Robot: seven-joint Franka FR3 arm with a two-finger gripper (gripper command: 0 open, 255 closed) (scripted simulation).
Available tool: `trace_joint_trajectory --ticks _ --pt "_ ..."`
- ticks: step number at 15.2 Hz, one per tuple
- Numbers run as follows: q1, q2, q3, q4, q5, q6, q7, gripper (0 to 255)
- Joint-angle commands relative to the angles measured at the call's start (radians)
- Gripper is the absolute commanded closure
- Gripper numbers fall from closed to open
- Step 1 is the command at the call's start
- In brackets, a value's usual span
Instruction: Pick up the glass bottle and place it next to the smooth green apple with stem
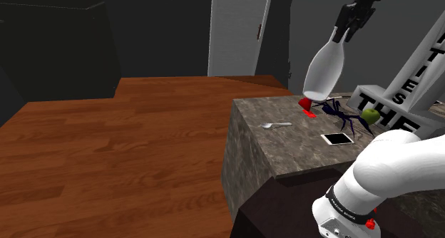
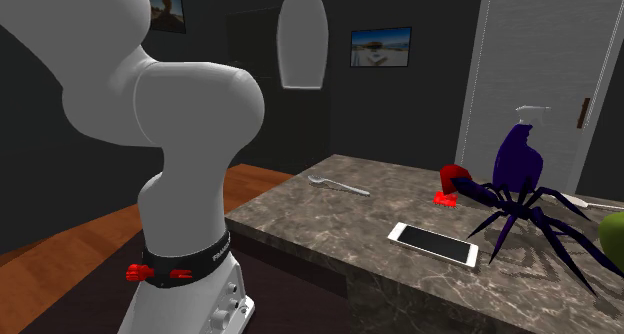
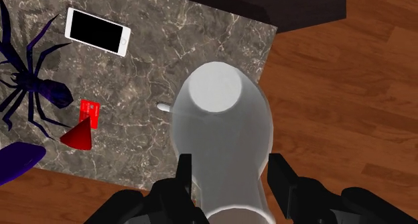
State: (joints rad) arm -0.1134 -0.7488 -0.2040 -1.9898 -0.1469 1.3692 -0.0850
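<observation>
Item: black two-finger gripper (image 1: 342, 31), showing at the shoulder view's upper right, is clamping the narrow neck of a pale white-grey bottle (image 1: 326, 67). In the wrist view its fingers (image 3: 182, 179) are pressing on either side of that neck, spread only to its width. The bottle is hanging base-down and tilted, well above the counter (image 1: 285, 147) and touching nothing on it. In the shoulder view its base is showing just over a small red object (image 1: 307, 105). Its contents are not showing through the opaque wall. The green apple (image 1: 370, 115) is sitting lower and further right in the shoulder view, just beside a dark blue toy spider (image 1: 342, 114) and in front of white block letters (image 1: 396, 101). The counter is showing a dark veined stone pattern and is carrying a white-edged phone (image 1: 337, 139) near its front edge and a pale spoon (image 1: 276, 125) toward its left side. In the second exterior view a dark blue spray bottle (image 2: 522, 152) with a pale trigger head is standing upright behind the spider, its contents likewise hidden. Brown wood flooring (image 1: 107, 151) is spreading across the shoulder view's left half. Dark walls are surrounding the scene, with a white door (image 1: 239, 30) at upper centre and a framed picture (image 2: 380, 46) in the second exterior view's upper middle.
</observation>
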Motion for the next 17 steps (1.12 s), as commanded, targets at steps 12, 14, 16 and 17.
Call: trace_joint_trajectory --ticks 12,14,16,17 --pt "-0.026 -0.035 -0.134 0.036 -0.088 -0.046 -0.159 255" --pt "-0.033 -0.050 -0.175 0.025 -0.116 -0.040 -0.203 255" --pt "-0.040 -0.062 -0.218 0.018 -0.145 -0.033 -0.247 255" --pt "-0.043 -0.066 -0.239 0.016 -0.160 -0.030 -0.270 255"
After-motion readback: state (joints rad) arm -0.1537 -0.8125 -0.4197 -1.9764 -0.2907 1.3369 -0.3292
